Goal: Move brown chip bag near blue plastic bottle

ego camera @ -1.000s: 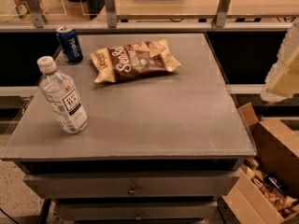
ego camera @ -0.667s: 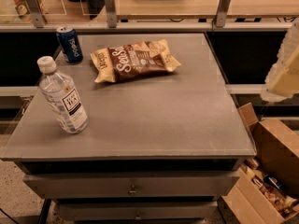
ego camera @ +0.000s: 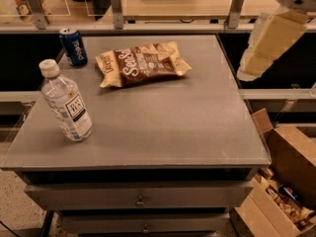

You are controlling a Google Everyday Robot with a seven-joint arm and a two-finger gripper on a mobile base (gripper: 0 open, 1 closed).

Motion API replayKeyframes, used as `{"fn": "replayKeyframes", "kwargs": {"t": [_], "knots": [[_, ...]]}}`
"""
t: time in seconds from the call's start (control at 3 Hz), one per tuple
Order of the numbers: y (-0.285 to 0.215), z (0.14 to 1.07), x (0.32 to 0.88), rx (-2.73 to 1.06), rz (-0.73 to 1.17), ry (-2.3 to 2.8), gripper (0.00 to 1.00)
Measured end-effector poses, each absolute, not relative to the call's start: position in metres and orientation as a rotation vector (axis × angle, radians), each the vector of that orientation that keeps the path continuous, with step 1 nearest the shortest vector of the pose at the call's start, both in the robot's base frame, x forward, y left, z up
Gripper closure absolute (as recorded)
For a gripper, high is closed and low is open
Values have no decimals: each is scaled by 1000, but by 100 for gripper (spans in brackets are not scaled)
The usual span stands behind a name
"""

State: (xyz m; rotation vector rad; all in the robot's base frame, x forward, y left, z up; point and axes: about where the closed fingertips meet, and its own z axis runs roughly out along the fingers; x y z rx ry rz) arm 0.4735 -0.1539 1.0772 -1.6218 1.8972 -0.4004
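Observation:
The brown chip bag lies flat at the back middle of the grey table, white lettering up, cream-yellow ends left and right. The blue plastic bottle stands upright near the table's left front, with a white cap and a dark label. The bag is well apart from the bottle, behind it and to the right. My gripper hangs in the air at the upper right, over the table's right edge, right of the bag and touching nothing.
A short blue soda can stands at the back left, just left of the bag. Open cardboard boxes with goods sit on the floor at the right. A shelf with metal posts runs behind the table. Drawers are below the tabletop.
My gripper has come in from the right edge, moving left and up, and shows more fully. The bag, bottle and can have not moved.

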Motion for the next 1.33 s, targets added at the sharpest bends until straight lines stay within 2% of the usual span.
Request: {"fn": "replayKeyframes", "kwargs": {"t": [1.0, 1.33], "knots": [[-170, 1002, 605, -1523, -456, 1910, 0], [-170, 1002, 605, -1523, -456, 1910, 0]]}}
